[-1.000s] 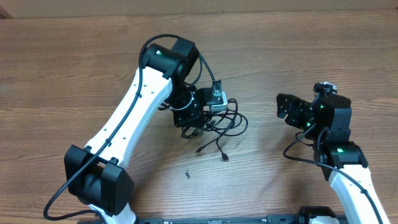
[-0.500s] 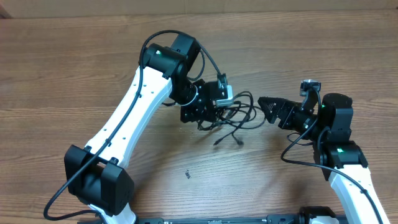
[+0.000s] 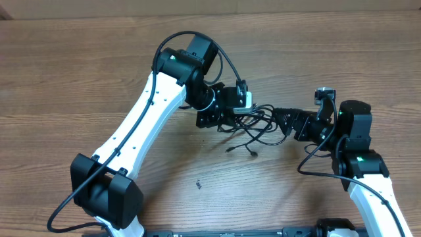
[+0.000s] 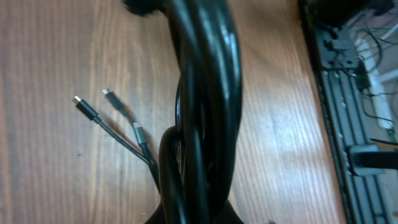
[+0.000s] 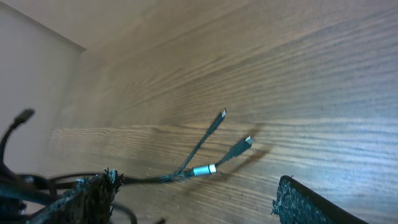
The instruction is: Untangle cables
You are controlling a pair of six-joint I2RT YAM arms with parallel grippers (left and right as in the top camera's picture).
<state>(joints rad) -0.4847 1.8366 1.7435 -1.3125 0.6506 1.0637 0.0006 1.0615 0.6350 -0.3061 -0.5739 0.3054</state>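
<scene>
The cables (image 3: 255,125) are a black tangle of thin cords at the table's middle. Two plug ends (image 3: 252,154) trail toward the front. My left gripper (image 3: 221,116) is shut on the tangle's left side. In the left wrist view the gripped loops (image 4: 205,106) fill the centre, and two loose plug ends (image 4: 84,109) lie on the wood to the left. My right gripper (image 3: 281,121) stands open at the tangle's right edge. In the right wrist view a cord with a silver collar (image 5: 204,169) runs between its frayed fingertips (image 5: 90,196), with nothing pinched.
A small dark speck (image 3: 197,184) lies on the wooden table (image 3: 79,79) in front of the tangle. A black frame with wiring (image 4: 348,124) runs along the right side of the left wrist view. The table's far edge meets a pale wall (image 5: 31,74).
My left gripper has carried the tangle to the right, and the trailing plug ends followed. My right gripper has moved left, up to the tangle's right edge, still open.
</scene>
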